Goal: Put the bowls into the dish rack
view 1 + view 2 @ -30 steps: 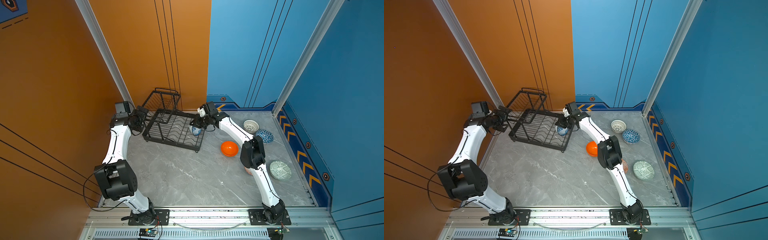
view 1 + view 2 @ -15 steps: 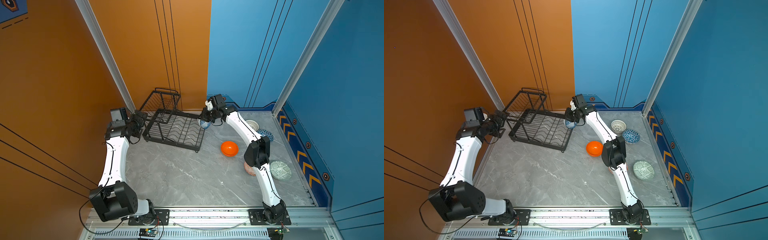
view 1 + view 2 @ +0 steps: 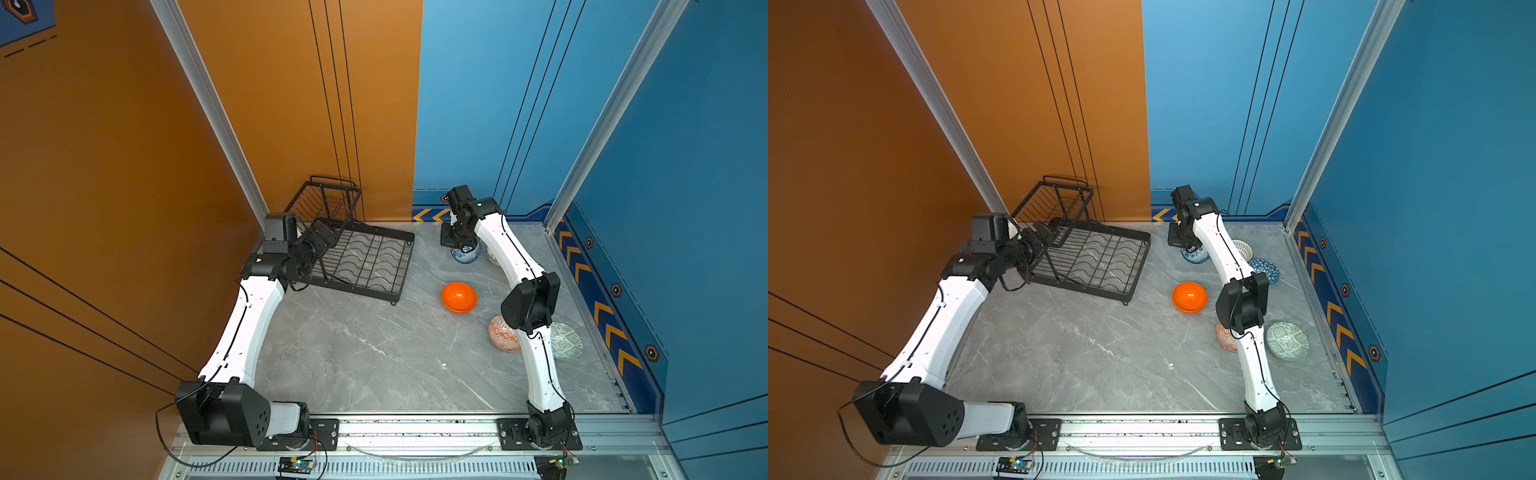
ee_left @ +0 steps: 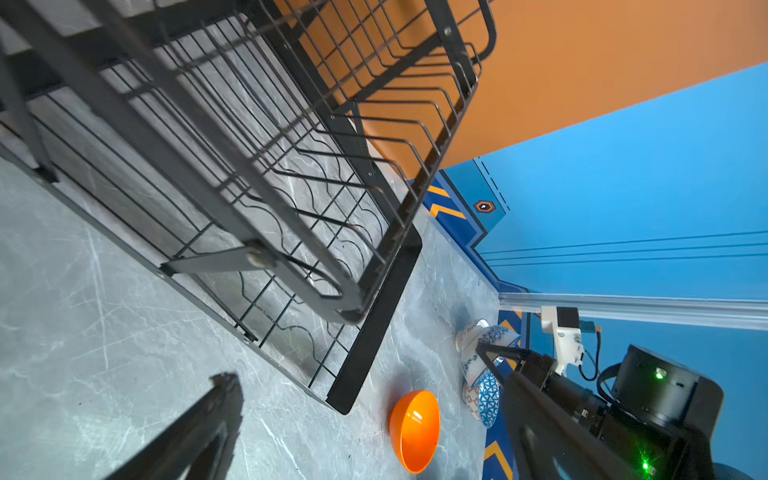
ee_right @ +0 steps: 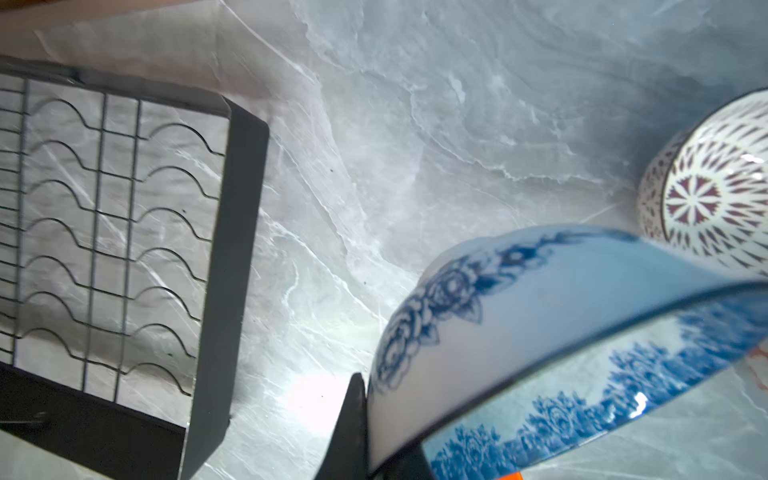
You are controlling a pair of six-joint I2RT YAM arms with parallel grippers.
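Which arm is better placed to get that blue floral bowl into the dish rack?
Right. The right gripper is shut on the blue-white floral bowl, close beside the dish rack. The left gripper is open, holding nothing, across the rack.

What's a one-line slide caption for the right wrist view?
Right gripper shut on the rim of the blue-white floral bowl; dish rack and white lattice-patterned bowl nearby.

This is a robotics lab test cell. A grey marble-look worktop (image 3: 353, 361) is boxed in by orange wall panels (image 3: 124, 166) from 9 to 12 o'clock and blue wall panels (image 3: 685, 208) from 12 to 3, framed by aluminium posts (image 3: 208, 104). Yellow chevrons (image 3: 603, 311) line the 3 o'clock edge. At 6 o'clock an aluminium rail (image 3: 415, 430) holds the bolted left arm (image 3: 253, 324) and right arm (image 3: 544, 374), beside a bare circuit board (image 3: 297, 463).
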